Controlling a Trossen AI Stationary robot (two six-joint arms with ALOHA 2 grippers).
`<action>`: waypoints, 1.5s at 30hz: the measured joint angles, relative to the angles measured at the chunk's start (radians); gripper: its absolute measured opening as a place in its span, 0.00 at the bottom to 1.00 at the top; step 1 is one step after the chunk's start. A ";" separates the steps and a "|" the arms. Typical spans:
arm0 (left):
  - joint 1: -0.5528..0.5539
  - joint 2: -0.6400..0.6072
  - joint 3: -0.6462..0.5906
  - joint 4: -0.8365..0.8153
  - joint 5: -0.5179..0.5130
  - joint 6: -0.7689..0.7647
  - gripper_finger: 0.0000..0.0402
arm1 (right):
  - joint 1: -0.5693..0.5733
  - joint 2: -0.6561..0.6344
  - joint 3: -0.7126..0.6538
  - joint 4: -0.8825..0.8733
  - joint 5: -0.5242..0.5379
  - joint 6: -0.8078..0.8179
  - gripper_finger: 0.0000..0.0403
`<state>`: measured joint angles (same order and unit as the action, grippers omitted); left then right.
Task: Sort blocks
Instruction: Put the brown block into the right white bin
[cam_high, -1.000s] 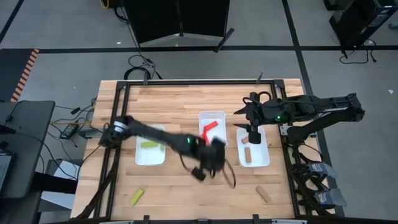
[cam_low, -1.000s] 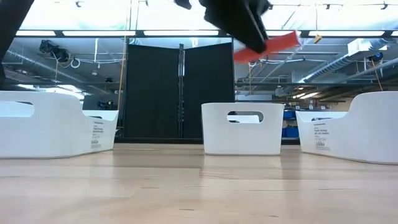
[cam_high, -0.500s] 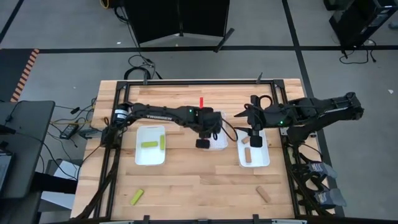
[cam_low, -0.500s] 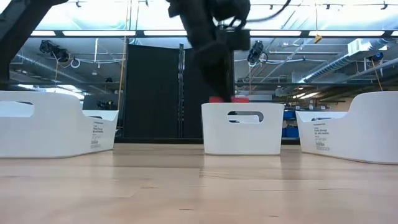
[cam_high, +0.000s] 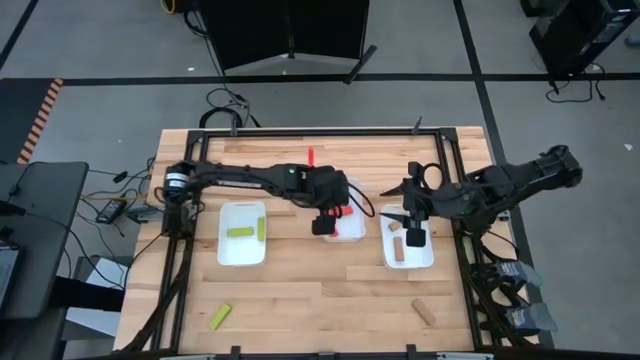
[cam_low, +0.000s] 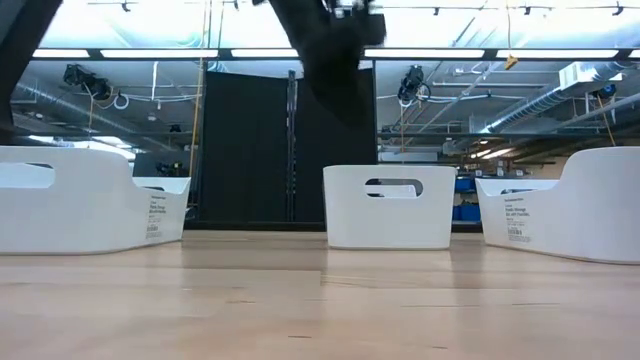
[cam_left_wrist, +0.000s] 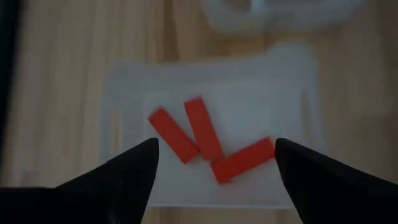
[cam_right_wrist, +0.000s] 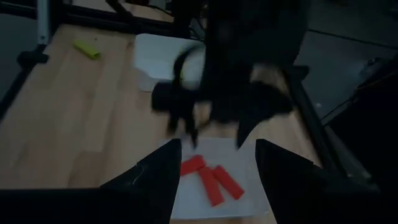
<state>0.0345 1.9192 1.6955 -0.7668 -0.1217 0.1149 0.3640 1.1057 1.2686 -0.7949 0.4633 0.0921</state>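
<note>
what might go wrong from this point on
1. The left gripper, jaws open, hangs over the middle tray; pulling away, it might snag the rim.
2. The right gripper is close by and faces that tray, so the arms might collide.
3. The yellow-green block and brown block lie near the front edge of the table and might get knocked off.

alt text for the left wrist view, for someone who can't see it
Three red blocks lie loosely together in a white tray on a wooden table, seen from directly above. The left end effector hangs open above them, its two dark fingers framing the tray and holding nothing.
</note>
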 joint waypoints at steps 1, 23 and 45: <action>-0.005 -0.027 0.000 0.008 0.000 -0.010 0.81 | 0.012 0.000 0.000 -0.009 0.000 0.017 0.54; -0.363 -0.540 0.001 -0.057 -0.275 -0.199 0.58 | 0.141 0.397 0.004 0.378 0.012 0.025 0.54; -0.560 -0.582 -0.093 -0.098 -0.490 -0.326 0.57 | 0.241 0.478 0.025 0.186 0.037 0.304 0.54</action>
<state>-0.5259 1.3369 1.6026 -0.8646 -0.6114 -0.2109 0.6045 1.5836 1.2938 -0.6091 0.5000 0.3964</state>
